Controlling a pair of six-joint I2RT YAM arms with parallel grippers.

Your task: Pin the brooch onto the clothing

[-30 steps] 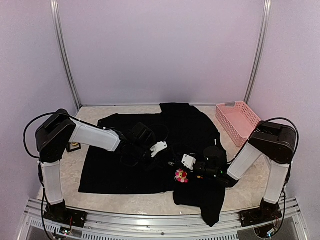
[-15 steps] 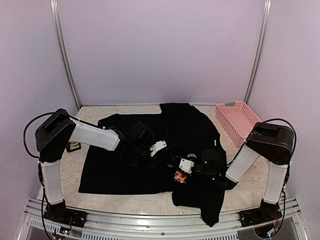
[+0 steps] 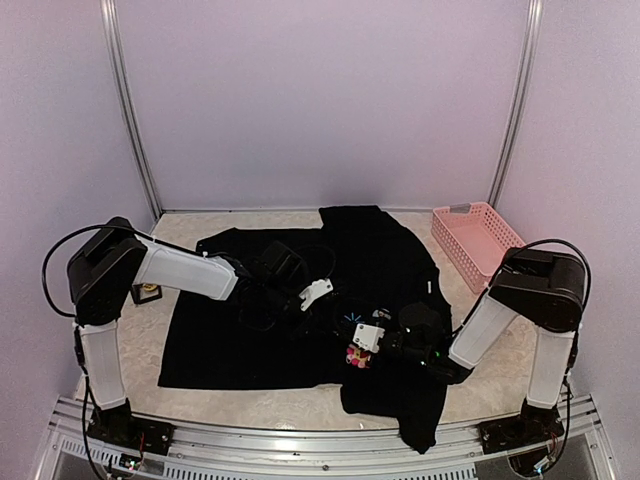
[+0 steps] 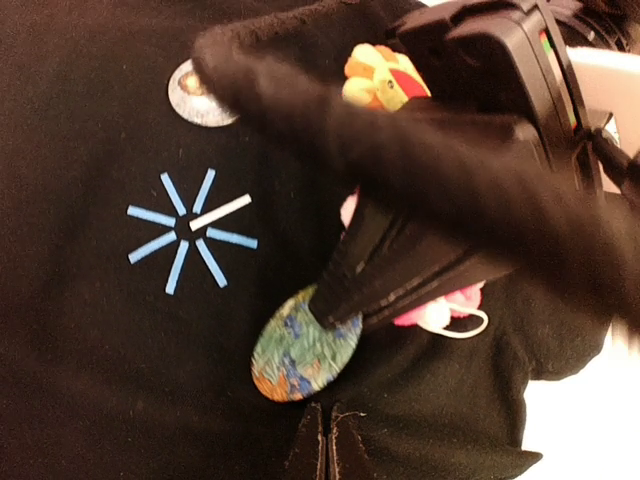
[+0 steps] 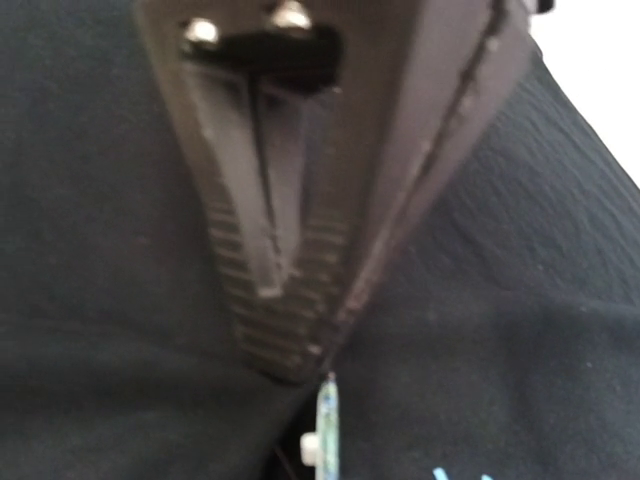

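Observation:
The black shirt (image 3: pixel 230 340) lies spread on the table. Its light-blue star mark (image 4: pixel 190 232) shows in the left wrist view, and faintly in the top view (image 3: pixel 350 320). My right gripper (image 4: pixel 335 305) is shut on an oval green, blue and orange brooch (image 4: pixel 300 350) and holds it just right of and below the star, close over the cloth. The right wrist view shows the brooch edge-on (image 5: pixel 326 430) at my fingertips (image 5: pixel 300 360). A pink flower badge (image 4: pixel 440 305) and an orange one (image 4: pixel 385 80) sit to the right of it. My left gripper (image 4: pixel 330 440) rests shut on the shirt just below the brooch.
A pink basket (image 3: pixel 475 243) stands at the back right. A small dark object (image 3: pixel 150 292) lies on the table left of the shirt. A round silver disc (image 4: pixel 197 95) sits on the shirt above the star. A blurred black band (image 4: pixel 470 170) crosses the left wrist view.
My right gripper has moved left and a little nearer with the brooch, uncovering the star mark. The pink badge shifted slightly with the cloth. The left arm has stayed put.

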